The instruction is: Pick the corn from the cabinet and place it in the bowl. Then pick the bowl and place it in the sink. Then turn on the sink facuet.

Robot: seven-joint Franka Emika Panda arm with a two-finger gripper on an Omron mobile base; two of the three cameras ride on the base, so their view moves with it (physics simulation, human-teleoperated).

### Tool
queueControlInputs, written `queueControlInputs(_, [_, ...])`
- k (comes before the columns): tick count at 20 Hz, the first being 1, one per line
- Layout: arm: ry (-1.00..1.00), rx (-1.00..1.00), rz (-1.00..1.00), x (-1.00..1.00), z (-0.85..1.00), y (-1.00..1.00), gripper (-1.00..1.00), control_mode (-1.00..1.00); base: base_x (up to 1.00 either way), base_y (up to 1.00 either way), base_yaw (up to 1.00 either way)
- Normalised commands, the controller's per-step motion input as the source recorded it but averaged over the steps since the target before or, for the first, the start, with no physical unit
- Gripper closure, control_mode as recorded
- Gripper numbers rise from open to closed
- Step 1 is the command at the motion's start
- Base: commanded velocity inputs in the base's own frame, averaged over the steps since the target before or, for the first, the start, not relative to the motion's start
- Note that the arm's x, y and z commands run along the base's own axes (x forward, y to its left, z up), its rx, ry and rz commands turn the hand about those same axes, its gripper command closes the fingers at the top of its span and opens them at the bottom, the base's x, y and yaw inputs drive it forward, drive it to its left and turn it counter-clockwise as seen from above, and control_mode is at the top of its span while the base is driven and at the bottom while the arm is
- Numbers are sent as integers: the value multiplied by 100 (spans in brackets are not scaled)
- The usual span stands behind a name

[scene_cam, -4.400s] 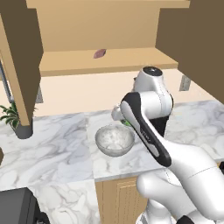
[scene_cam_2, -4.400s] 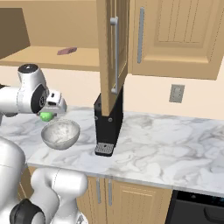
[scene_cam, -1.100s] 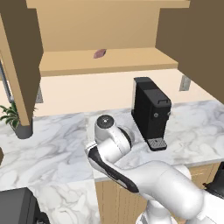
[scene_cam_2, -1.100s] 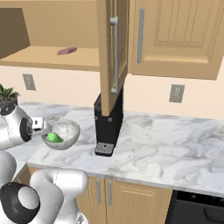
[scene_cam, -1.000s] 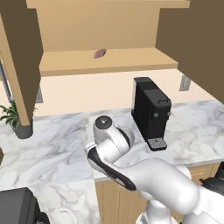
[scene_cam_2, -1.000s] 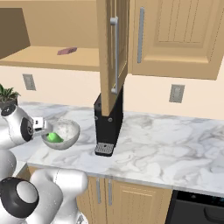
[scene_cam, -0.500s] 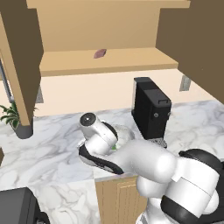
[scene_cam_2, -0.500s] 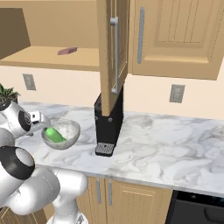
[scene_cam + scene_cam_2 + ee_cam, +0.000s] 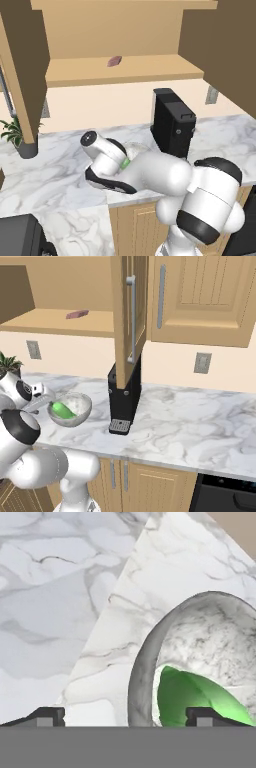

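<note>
The corn (image 9: 192, 699) lies inside the bowl (image 9: 145, 662), its green end between my fingertips. My gripper (image 9: 125, 716) straddles the bowl's near rim, one finger inside, one outside; whether it pinches, I cannot tell. Counter (image 9: 60, 597) beyond.

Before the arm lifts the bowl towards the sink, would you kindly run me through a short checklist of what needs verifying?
1. Corn inside the bowl: ok, it lies against the inner wall.
2. Tool straddles the bowl's rim, one fingertip outside, the other over the corn: ok.
3. Tool closed firmly on the rim: cannot tell.
4. Bowl resting on the marble counter: ok.
5. Coffee machine apart from the bowl: ok.
6. Path to the sink: cannot tell.
</note>
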Motion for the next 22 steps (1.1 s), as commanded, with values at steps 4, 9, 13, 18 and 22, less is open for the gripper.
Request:
queueControlInputs(4, [-9, -4, 0, -4, 9, -43, -100, -100, 0, 0, 0])
queueControlInputs(9, [-15, -5, 0, -16, 16, -31, -100, -100, 0, 0, 0])
queueControlInputs(13, [0, -8, 0, -1, -6, -33, -100, -100, 0, 0, 0])
queueControlInputs(18, [0, -7, 0, 34, -15, 0, -100, -100, 0, 0, 0])
queueControlInputs(22, [0, -6, 0, 26, -18, 0, -100, -100, 0, 0, 0])
